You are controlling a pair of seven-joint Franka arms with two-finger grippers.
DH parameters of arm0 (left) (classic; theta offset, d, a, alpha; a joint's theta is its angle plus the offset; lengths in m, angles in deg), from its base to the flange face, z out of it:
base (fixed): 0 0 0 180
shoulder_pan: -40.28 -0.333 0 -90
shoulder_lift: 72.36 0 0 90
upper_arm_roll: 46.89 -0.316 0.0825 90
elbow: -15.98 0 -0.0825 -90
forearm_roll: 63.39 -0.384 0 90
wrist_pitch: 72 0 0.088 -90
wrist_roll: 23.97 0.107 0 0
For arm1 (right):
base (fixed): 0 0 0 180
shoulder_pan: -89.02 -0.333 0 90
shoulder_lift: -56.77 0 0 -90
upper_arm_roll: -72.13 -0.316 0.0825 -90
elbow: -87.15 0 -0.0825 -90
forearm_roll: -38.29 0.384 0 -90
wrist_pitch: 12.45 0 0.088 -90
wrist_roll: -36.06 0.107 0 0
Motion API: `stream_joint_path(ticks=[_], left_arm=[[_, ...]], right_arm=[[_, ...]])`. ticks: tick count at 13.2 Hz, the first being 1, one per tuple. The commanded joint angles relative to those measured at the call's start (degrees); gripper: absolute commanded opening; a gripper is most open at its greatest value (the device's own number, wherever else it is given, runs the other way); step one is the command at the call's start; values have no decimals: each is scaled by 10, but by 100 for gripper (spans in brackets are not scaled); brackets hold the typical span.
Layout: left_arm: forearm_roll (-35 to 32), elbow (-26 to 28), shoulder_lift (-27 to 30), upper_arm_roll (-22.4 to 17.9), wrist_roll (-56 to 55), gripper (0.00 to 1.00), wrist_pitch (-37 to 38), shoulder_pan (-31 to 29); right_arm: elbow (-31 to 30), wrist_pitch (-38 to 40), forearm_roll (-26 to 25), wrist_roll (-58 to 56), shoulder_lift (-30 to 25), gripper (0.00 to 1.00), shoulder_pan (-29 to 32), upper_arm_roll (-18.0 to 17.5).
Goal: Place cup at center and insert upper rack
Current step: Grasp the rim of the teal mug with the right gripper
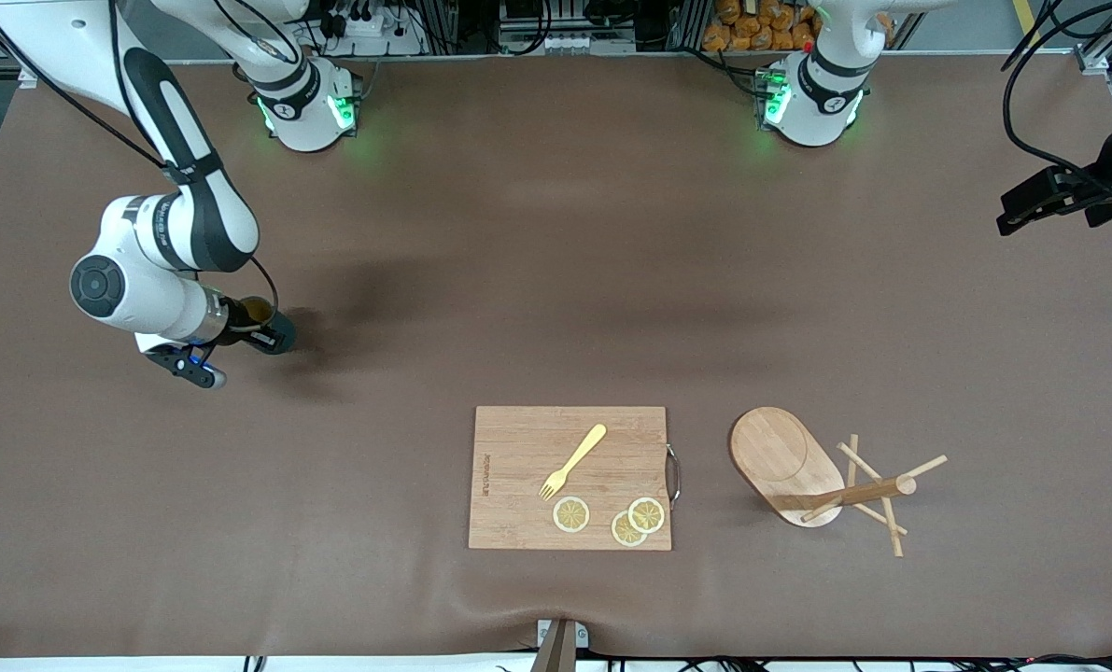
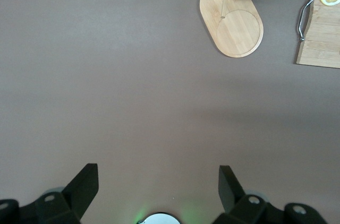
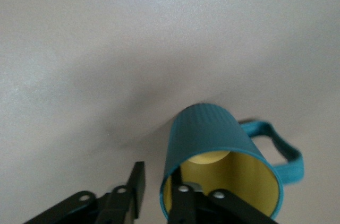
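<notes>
The teal ribbed cup (image 3: 212, 144) with a yellow inside stands upright at the right arm's end of the table, its dark body (image 1: 275, 334) showing past the wrist. My right gripper (image 3: 159, 187) is closing on the cup's wall at the rim, one finger inside and one outside. The wooden upper rack (image 1: 784, 457) rests on its oval base (image 2: 234, 27) toward the left arm's end, post and pegs sticking out. My left gripper (image 2: 159, 181) hangs open and holds nothing, high over the table's left-arm end (image 1: 1022, 210), where that arm waits.
A rectangular wooden cutting board (image 1: 570, 476) lies near the front edge beside the rack, carrying a yellow fork (image 1: 574, 460) and three lemon slices (image 1: 571, 514). Its metal handle (image 1: 673, 474) faces the rack. The brown mat (image 1: 556, 280) covers the whole table.
</notes>
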State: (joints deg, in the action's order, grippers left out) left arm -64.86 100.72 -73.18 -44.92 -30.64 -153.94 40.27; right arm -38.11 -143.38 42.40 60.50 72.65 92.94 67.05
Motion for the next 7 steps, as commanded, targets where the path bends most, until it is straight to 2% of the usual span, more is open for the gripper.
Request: stream_joint_path(ticks=[1,5,7], left_arm=[[-13,-5,-1,4,-3,100,1,-3],[-12,-5,-1,5,-3,100,-1,-3],[-11,-6,1,2,1,100,-1,-3]], right_arm=[[-3,-8,-20,0,4,0,9,-4],[6,1,-33,1,-2,0,12,-5],[45,64,-33,8,-9,0,9,-6]])
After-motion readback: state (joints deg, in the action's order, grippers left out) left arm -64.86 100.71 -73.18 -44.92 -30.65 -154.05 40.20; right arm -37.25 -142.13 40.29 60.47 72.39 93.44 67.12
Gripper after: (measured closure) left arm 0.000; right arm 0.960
